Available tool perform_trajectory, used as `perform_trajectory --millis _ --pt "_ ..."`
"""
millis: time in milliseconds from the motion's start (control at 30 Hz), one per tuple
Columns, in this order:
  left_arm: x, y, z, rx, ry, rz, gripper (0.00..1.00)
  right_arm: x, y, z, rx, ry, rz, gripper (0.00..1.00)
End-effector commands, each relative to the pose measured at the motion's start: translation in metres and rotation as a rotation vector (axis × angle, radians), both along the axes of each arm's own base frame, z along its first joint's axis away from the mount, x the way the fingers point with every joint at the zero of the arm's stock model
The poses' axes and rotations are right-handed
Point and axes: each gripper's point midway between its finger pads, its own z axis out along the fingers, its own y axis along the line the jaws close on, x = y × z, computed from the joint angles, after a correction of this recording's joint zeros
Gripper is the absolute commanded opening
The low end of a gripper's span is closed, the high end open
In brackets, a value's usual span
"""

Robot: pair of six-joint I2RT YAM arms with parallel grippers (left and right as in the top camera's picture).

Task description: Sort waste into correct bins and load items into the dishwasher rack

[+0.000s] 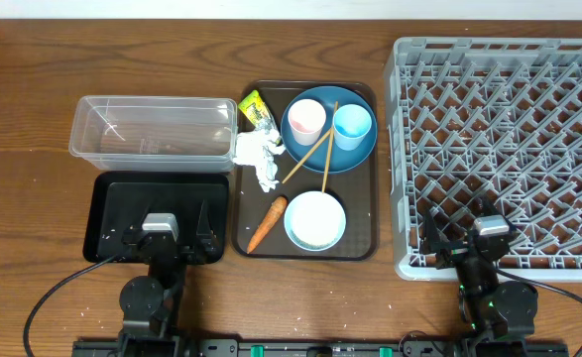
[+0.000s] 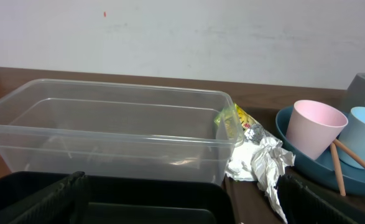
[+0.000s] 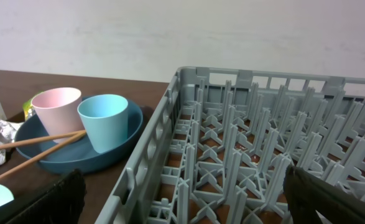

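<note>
- Dark wooden worktop (image 1: 33,59) is stretching under everything, with a pale wall running along its far edge.
- A clear plastic tub (image 1: 152,101) is sitting at the far left, and a shallow black tray (image 1: 112,196) is lying just on its near side.
- The left hand (image 1: 170,220) is hanging over the near half of the black tray, its fingers spread wide and pinching nothing.
- A brown serving tray (image 1: 360,213) is lying in the middle, between the tub and the rack.
- On its far part a round blue plate (image 1: 362,154) is carrying a pink cup (image 1: 305,121) on the left and a light-blue cup (image 1: 352,126) on the right, both standing upright side by side.
- Two wooden chopsticks (image 1: 308,159) are resting on the plate, their near ends reaching off its rim.
- A white bowl (image 1: 315,220) is sitting on the near part of the brown tray, with an orange carrot (image 1: 267,222) lying just to its left.
- A crumpled piece of silver foil is lying across the brown tray's left rim, beside the tub's right end.
- A yellow-green wrapper (image 1: 255,107) is lying just beyond the foil.
- A grey dishwasher rack (image 1: 509,139) is filling the right side, its pegs standing upright.
- The right hand (image 1: 474,238) is hanging over the rack's near-left corner, fingers spread wide and gripping nothing.
</note>
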Motion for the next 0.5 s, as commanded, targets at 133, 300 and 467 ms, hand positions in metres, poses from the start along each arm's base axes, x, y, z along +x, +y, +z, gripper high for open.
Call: perform_trajectory --millis 133,300,467 --pt "-0.0004 0.0045 -0.0170 0.023 0.046 0.022 0.98 -0.0005 0.0017 0.0000 0.007 -0.001 0.009 0.99" --pt "-0.0004 0.0045 -0.0170 0.023 0.046 0.022 0.98 -0.0005 0.0017 0.0003 0.007 -0.002 0.009 0.99" --pt "-0.0004 0.0045 -0.0170 0.023 0.046 0.022 0.98 -0.0005 0.0017 0.0001 0.007 -0.001 0.009 0.99"
